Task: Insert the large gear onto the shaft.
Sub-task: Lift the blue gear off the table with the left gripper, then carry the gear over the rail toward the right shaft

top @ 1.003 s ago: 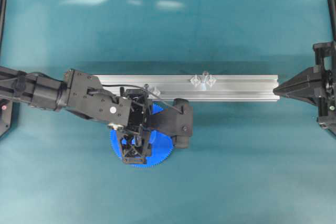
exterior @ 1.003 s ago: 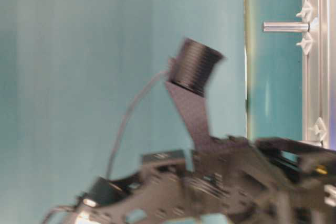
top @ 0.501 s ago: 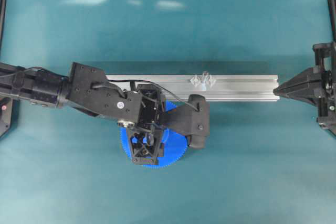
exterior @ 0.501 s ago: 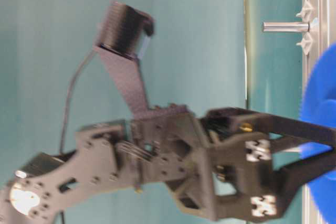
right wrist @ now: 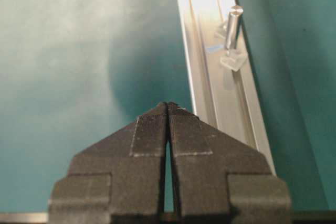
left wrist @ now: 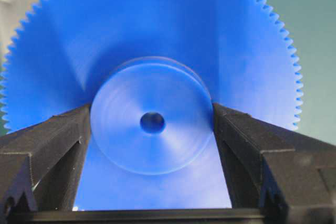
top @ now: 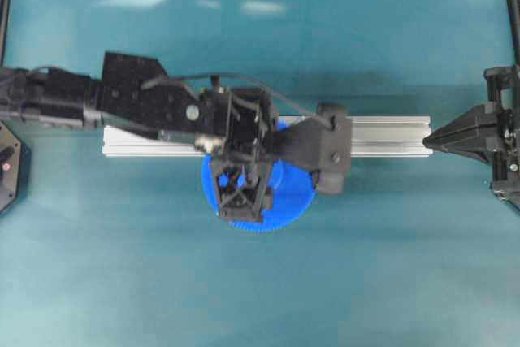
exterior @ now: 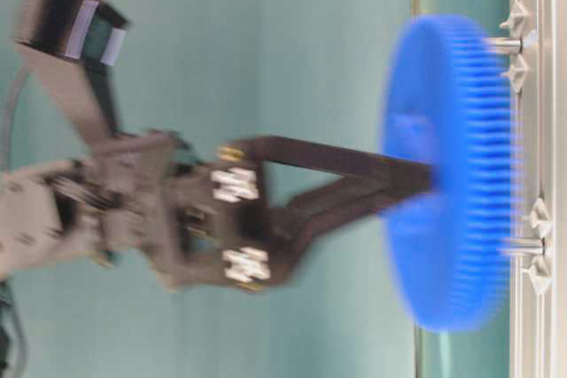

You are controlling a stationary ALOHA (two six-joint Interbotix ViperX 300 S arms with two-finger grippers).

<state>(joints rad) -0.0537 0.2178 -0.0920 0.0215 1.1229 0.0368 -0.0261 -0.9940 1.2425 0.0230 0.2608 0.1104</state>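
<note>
The large gear [left wrist: 157, 35], a bright-blue toothed disc, hangs flat in my left gripper [left wrist: 151, 110]. The black fingers [left wrist: 63, 135] press on both sides of its raised hub. From overhead the gear [top: 294, 194] overlaps the front edge of the aluminium rail [top: 382, 136], under the left gripper [top: 241, 193]. In the table-level view the gear [exterior: 452, 174] floats just off the rail, hiding most of two alike silvery pins [exterior: 501, 44] [exterior: 523, 243]. One is the shaft; I cannot tell which. The right wrist view shows one upright pin [right wrist: 232, 24]. My right gripper [right wrist: 168, 106] is shut and holds nothing.
The rail [right wrist: 220, 93] runs across the teal mat. My right gripper [top: 429, 142] points at the rail's right end. Black frame posts stand at the left and right edges of the overhead view. The left arm [top: 130, 103] lies over the rail's left half.
My left gripper has carried the gear to the right and up toward the rail, and now covers both pins from above. The right gripper has stayed still.
</note>
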